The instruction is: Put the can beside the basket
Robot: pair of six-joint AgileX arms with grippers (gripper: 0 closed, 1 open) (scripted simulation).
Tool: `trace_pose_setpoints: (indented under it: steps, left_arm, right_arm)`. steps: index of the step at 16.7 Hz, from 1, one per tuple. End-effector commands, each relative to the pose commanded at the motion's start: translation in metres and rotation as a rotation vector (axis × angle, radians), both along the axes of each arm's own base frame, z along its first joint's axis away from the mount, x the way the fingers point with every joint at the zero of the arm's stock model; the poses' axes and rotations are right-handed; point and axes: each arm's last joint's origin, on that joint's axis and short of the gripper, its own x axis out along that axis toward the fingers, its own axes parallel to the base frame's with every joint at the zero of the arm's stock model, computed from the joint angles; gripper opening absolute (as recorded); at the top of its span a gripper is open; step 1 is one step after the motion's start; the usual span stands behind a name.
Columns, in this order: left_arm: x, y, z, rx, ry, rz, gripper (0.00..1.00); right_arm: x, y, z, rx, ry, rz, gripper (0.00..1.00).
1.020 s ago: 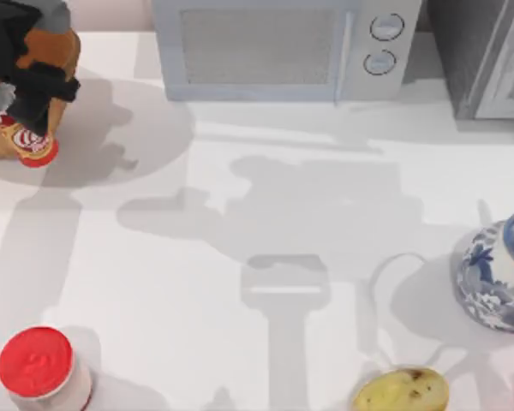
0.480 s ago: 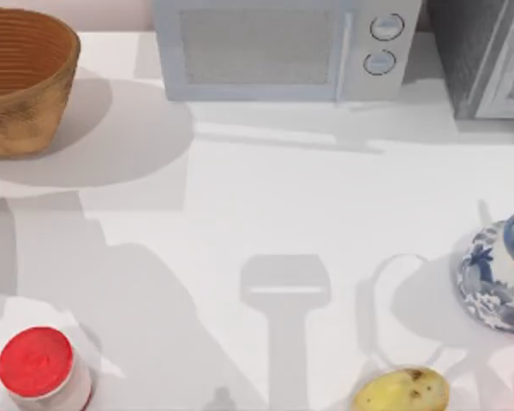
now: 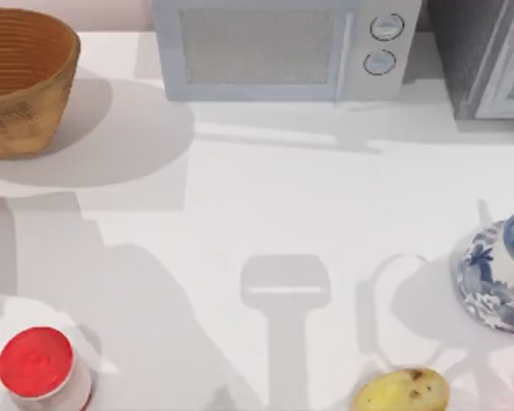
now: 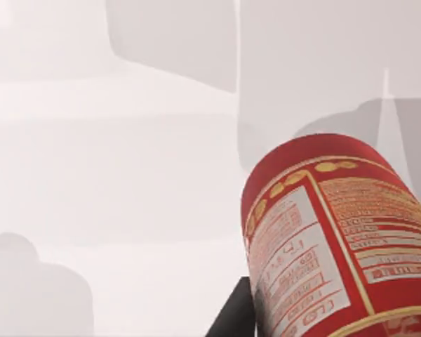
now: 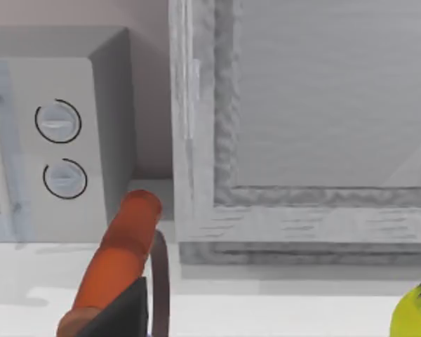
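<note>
In the top view the basket (image 3: 21, 81) at ten o'clock is cut by the left edge. The white jar with a red lid (image 3: 41, 368) at seven o'clock loses its base to the bottom edge, as does the potato (image 3: 401, 391) at five o'clock. The blue-and-white vase (image 3: 501, 278) at three o'clock runs off the right edge. The microwave (image 3: 283, 47) at twelve o'clock is cropped along the top.

In the left wrist view the can (image 4: 337, 246) is cut by the right and bottom edges; its upper end is in frame, and whether anything grips it cannot be told.

In the right wrist view an orange-handled object (image 5: 119, 263) and a yellow shape (image 5: 415, 312) are cropped at the bottom; what they are is unclear.
</note>
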Motion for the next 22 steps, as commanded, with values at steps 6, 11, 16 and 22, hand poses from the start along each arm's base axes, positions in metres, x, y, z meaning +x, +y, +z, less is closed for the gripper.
trace_pose_setpoints:
  steps: [6,11,16,22]
  left_arm:
    - [-0.0001,0.0005,-0.0038,-0.001,0.0,0.002,0.0]
    - [-0.0001,0.0005,-0.0038,-0.001,0.0,0.002,0.38]
    - [-0.0001,0.0005,-0.0038,-0.001,0.0,0.002,0.75]
    - [-0.0001,0.0005,-0.0038,-0.001,0.0,0.002,1.0]
  right_arm:
    - [0.0,0.0,0.0,0.0,0.0,0.0,1.0]
    - [0.0,0.0,0.0,0.0,0.0,0.0,1.0]
    - [0.0,0.0,0.0,0.0,0.0,0.0,1.0]
    - [0.0,0.0,0.0,0.0,0.0,0.0,1.0]
